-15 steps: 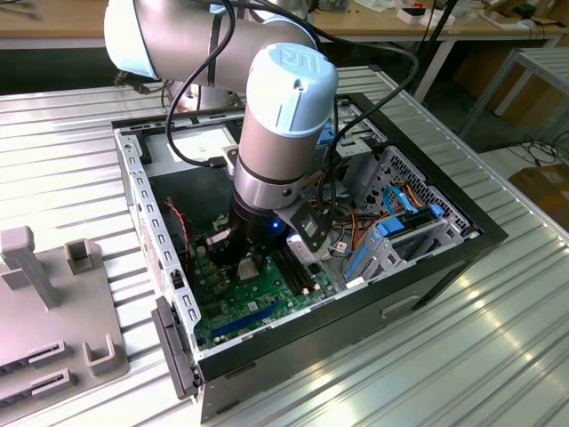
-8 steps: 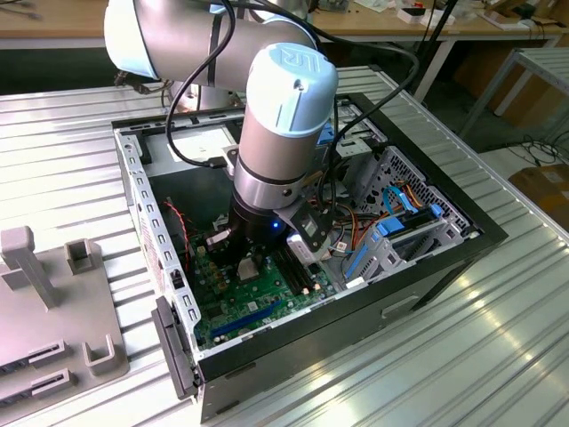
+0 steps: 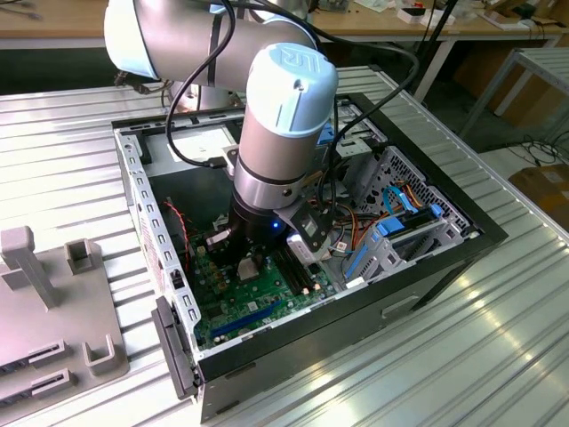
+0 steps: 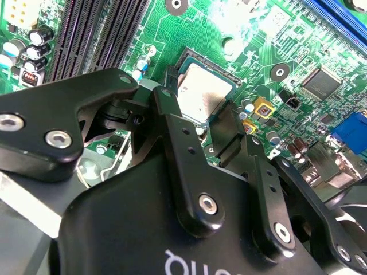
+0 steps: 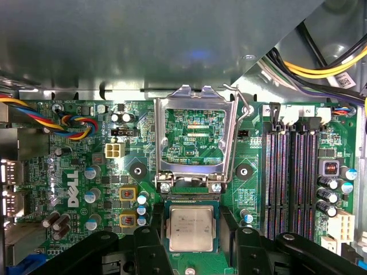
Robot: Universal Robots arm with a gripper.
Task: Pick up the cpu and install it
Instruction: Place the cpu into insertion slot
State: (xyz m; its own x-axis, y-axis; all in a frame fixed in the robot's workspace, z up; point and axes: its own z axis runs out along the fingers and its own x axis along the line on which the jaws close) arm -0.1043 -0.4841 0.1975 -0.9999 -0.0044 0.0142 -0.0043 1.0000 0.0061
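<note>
Your cpu (image 5: pixel 192 228) lies flat, pale metal face up, inside the square socket (image 5: pixel 192 198) near the middle of the green motherboard (image 5: pixel 252 195). It sits between the bank of dark memory slots (image 5: pixel 287 172) on one side and the capacitors and rear connectors on the other. The chip is square, so it has no long axis to line up; what matters is that its edges run parallel to the socket frame, and in both wrist views they look parallel. The tool (image 4: pixel 199 102) sits directly over the chip and brackets it on two opposite sides, with no sideways offset to correct. You cannot tell from these views whether the tool is clamping the chip or has let go, because the black metal hides the contact line. Just beyond the socket, the hinged metal load plate (image 5: pixel 161 137) stands flipped open, and its wire lever (image 5: pixel 243 106) is raised beside it. By my reading the chip is at or in its seat but not locked down. In the exterior view, the arm (image 3: pixel 280 107) reaches straight down into the open computer case (image 3: pixel 418 285). The case lies on its side on the ribbed metal desk (image 3: pixel 498 356), close to the desk's far and right edges, with a grey parts fixture (image 3: pixel 53 302) near the desk edge on the exterior view's left.
</note>
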